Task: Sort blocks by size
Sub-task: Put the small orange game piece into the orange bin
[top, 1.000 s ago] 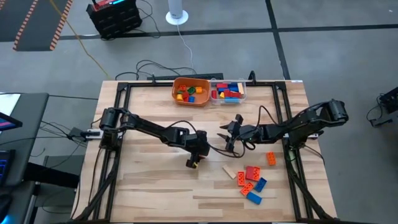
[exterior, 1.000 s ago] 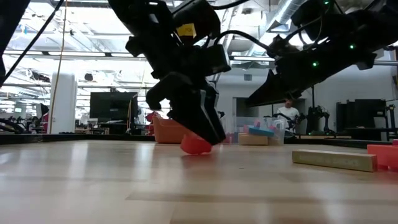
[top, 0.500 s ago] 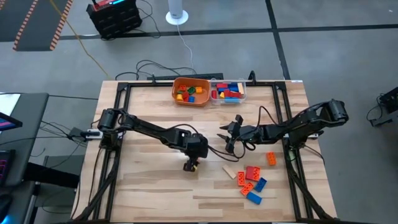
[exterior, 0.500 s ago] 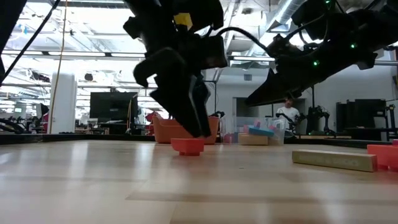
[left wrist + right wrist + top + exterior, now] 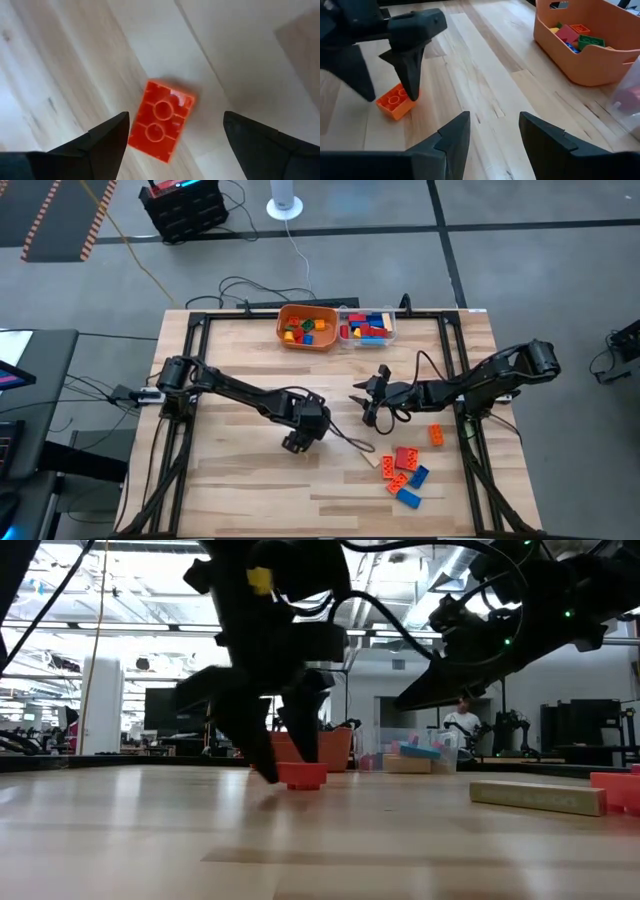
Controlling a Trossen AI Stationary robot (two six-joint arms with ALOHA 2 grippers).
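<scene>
A small orange six-stud plastic brick (image 5: 161, 120) lay flat on the pale wooden table (image 5: 230, 480), near centre. The left gripper (image 5: 172, 137) straddled it, fingers spread wide, holding nothing, apparently ready for grasping. At three o'clock, the right gripper (image 5: 490, 132) waited half-open, empty.

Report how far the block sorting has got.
Done: blocks fill the orange bowl and clear container. In hand: nothing; the left gripper stands open over an orange block lying on the table. Left: that block and the pile below the idle right gripper.
</scene>
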